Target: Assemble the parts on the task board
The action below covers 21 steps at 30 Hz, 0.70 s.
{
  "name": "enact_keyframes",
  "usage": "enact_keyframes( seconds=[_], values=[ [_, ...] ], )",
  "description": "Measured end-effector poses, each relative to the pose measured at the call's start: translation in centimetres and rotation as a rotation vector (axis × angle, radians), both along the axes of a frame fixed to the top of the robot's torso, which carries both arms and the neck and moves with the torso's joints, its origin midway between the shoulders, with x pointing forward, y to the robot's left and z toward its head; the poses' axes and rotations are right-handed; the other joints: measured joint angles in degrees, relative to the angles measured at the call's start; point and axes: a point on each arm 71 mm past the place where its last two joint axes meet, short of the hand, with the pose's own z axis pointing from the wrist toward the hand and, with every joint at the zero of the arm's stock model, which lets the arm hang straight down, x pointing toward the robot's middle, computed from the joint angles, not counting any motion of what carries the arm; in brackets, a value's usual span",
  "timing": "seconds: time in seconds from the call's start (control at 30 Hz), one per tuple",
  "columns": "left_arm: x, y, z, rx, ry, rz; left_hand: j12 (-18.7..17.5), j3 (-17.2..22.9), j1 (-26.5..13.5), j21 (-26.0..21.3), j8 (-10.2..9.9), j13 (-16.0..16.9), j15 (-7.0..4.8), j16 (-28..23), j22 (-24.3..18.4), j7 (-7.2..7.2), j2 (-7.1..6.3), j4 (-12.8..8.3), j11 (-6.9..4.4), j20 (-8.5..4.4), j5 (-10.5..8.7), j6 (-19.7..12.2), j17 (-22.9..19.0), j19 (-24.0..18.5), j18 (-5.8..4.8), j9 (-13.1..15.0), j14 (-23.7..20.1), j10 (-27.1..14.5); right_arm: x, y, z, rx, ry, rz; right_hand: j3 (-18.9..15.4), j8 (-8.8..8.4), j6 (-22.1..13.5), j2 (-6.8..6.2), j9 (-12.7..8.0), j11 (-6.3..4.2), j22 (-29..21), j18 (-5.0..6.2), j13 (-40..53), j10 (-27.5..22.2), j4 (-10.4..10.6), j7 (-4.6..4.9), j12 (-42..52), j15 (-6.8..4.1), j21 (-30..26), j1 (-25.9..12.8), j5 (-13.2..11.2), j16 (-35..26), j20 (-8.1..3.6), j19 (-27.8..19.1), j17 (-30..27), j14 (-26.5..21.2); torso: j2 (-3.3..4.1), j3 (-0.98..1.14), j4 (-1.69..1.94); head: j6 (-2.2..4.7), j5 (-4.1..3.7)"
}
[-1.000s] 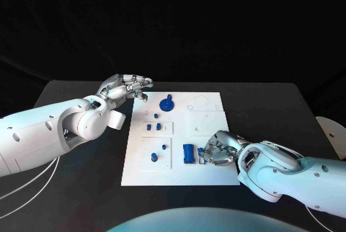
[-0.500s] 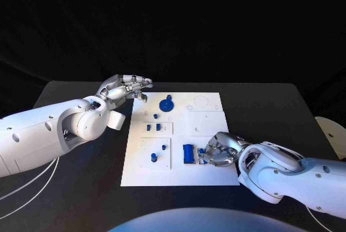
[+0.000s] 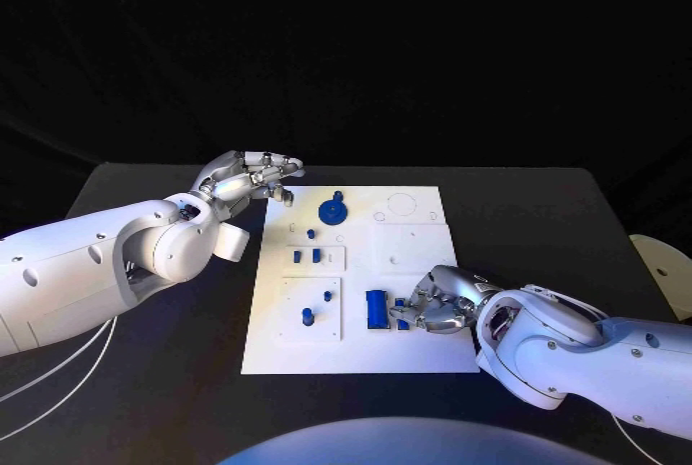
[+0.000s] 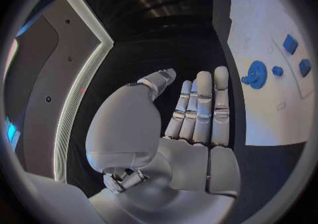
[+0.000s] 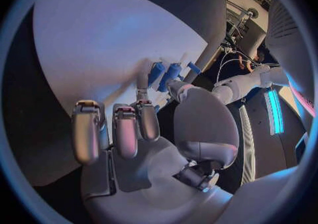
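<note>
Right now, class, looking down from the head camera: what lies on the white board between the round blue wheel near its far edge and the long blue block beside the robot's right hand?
In the head view, between the wheel and the block, the board is bare white.

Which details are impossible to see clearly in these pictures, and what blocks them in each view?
- Head view: whether the silver right hand grips or only touches the small blue parts by it; its own fingers cover the contact.
- Right wrist view: the blue pieces past the fingertips are partly covered.
- Left wrist view: the white task board is cut by the circle's rim.
- Head view: the board's small holes are too small to read.
</note>
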Motion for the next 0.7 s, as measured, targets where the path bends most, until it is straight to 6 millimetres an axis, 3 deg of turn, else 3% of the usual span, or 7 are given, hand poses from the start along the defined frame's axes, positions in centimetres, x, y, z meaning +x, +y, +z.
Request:
enact_keyframes(
  seconds=[0.27,0.43,0.7],
  values=[
    [0.0,0.0,0.0,0.001,0.001,0.001,0.22,0.0,0.0,0.0,0.0,0.0,0.0,0.0,0.0,0.0,0.0,0.0,0.0,0.0,0.0,0.0,0.0,0.0,0.0,0.0,0.0,0.0,-0.1,-0.2,0.0,-0.002,0.0,-0.003,-0.66,-0.22,0.0,0.31,-0.14,0.0,0.0,0.0,0.0,0.0,-0.49,0.0,0.0,0.0,0.0,1.15,0.37,0.0,0.0,0.0,0.0,0.0,0.01,0.03,0.0,-0.03,0.05],
    [0.0,0.0,0.0,0.001,0.001,0.001,0.22,0.0,0.0,0.0,0.0,-0.05,0.0,0.0,0.0,0.0,0.0,0.0,0.0,0.0,0.0,0.0,-0.05,0.0,0.0,0.0,0.0,0.0,-0.1,-0.9,0.1,-0.009,0.002,-0.008,-1.53,-0.46,0.0,-0.82,-0.34,0.0,-0.01,0.0,-0.01,0.0,-0.75,-0.01,0.0,0.0,0.0,5.57,0.01,0.0,0.0,0.0,0.0,0.0,0.01,0.03,-0.03,-0.04,0.07],
    [0.1,0.1,0.0,0.002,0.002,0.003,0.22,-0.16,0.0,0.0,0.0,-0.05,0.0,0.0,-0.06,0.0,0.0,0.16,0.0,0.0,0.0,0.0,-0.04,0.0,0.0,-0.06,0.0,0.0,-0.6,-1.3,0.4,-0.005,-0.005,0.012,-3.26,-0.46,0.21,-1.37,-0.4,0.0,-0.01,0.0,-0.01,0.0,-0.23,0.2,0.32,0.0,0.39,6.66,0.0,0.23,0.0,0.0,-0.01,0.0,-0.01,0.06,-0.09,0.13,0.12]
  ],
)
